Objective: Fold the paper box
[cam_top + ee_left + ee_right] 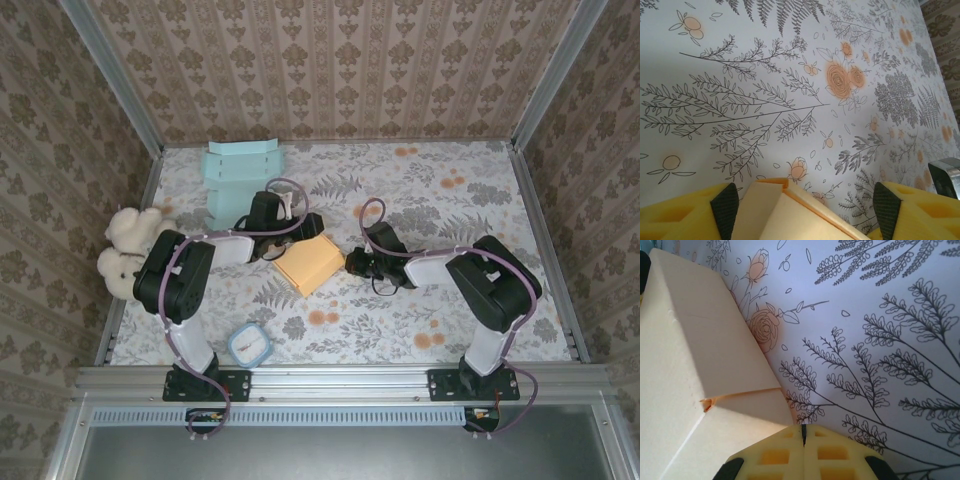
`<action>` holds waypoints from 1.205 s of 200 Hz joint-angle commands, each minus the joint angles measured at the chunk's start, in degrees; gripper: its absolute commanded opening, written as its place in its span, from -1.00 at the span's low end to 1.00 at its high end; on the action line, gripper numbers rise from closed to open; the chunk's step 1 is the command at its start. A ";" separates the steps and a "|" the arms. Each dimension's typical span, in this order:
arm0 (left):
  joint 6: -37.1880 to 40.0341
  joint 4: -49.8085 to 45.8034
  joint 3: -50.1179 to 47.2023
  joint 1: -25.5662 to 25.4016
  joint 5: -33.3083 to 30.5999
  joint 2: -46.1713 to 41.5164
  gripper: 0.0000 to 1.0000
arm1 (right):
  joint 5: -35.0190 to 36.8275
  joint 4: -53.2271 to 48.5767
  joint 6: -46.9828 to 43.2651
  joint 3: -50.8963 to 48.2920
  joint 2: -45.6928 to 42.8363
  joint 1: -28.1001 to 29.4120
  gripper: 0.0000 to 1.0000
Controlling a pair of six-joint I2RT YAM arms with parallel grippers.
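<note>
The paper box point(310, 264) is a flat pale-orange carton lying in the middle of the table between both arms. My left gripper point(297, 240) is at its far left edge, open. In the left wrist view, the box corner point(785, 212) lies between the black pads point(725, 207), closer to the left one. My right gripper point(352, 264) is at the box's right corner. In the right wrist view, its yellow fingertips point(803, 436) are shut with nothing between them, right beside the box side point(695, 365).
A light blue unfolded box point(243, 175) lies at the back left. A cream teddy bear point(128, 250) lies at the left edge. A small blue-rimmed square object point(249, 345) sits near the front by the left arm's base. The tablecloth point(450, 200) is floral.
</note>
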 commanded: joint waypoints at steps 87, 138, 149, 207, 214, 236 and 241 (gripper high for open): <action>-6.16 9.75 -4.89 -8.64 2.86 2.06 0.43 | -1.11 4.79 1.78 1.07 5.16 -1.07 -1.00; -15.85 21.56 -6.67 -13.28 7.76 6.74 0.40 | -1.97 9.30 2.78 -0.98 5.05 -1.93 -1.00; -17.69 24.28 -7.17 -13.41 8.55 7.89 0.37 | -1.83 9.45 2.80 -1.27 4.77 -2.12 -1.00; -18.33 23.04 -7.99 -11.61 5.21 7.34 0.32 | -0.85 9.47 3.23 -2.61 3.31 -3.25 -1.00; -17.45 21.16 -7.84 -11.16 4.42 6.19 0.32 | -0.47 9.45 3.19 -3.00 2.87 -3.35 -1.00; -14.87 15.88 -7.20 -9.92 1.62 2.18 0.33 | 1.37 9.32 3.19 -4.67 0.96 -3.69 -1.00; -14.35 14.79 -6.92 -9.65 0.89 1.21 0.32 | 1.78 9.35 3.24 -5.17 0.32 -3.79 -1.00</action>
